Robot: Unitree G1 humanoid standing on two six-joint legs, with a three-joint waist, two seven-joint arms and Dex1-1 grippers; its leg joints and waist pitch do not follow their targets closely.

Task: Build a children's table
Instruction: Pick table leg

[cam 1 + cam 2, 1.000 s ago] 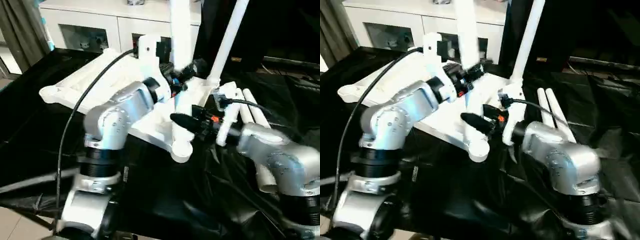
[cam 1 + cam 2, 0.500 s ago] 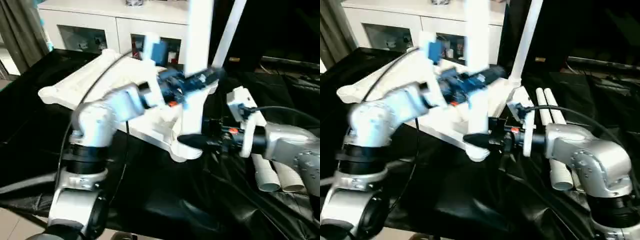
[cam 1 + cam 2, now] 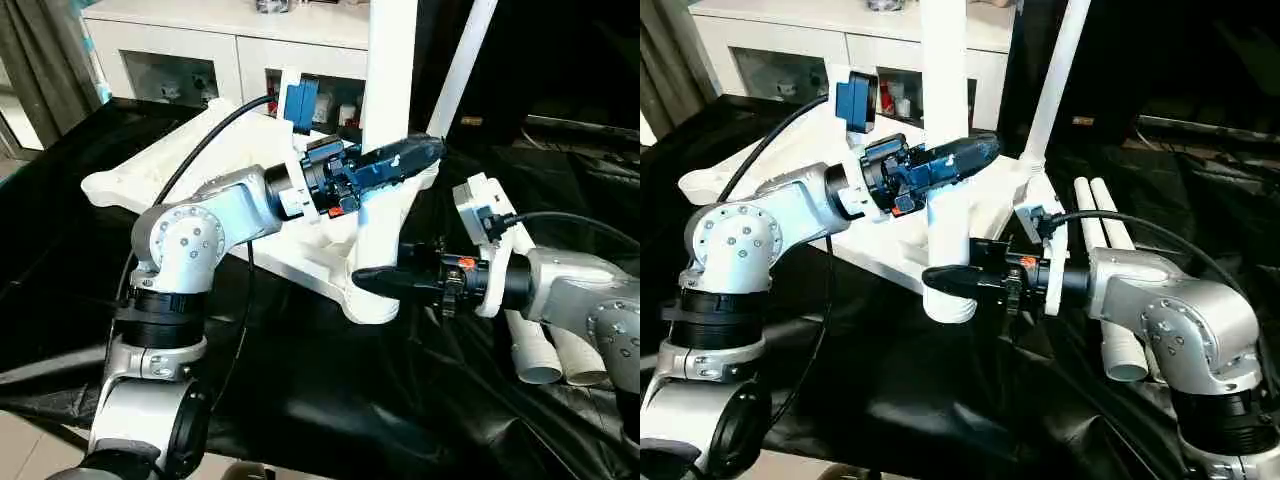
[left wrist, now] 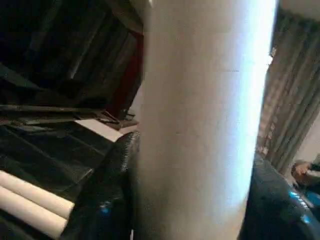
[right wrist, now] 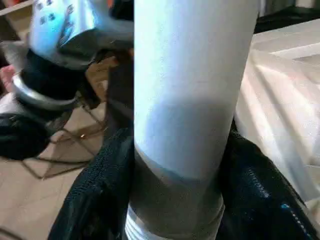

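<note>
- Now both tools grasp the same upright leg [image 3: 388,120]: the left tool [image 3: 385,165] high on it, the right tool [image 3: 385,283] low, just above the near corner socket [image 3: 372,305] of the upside-down tabletop [image 3: 160,165].
- Keep the leg vertical and press straight down; a tilt can jam it, I think.
- One leg [image 3: 460,75] already stands behind; two spare legs [image 3: 545,350] lie beside the right arm.
</note>
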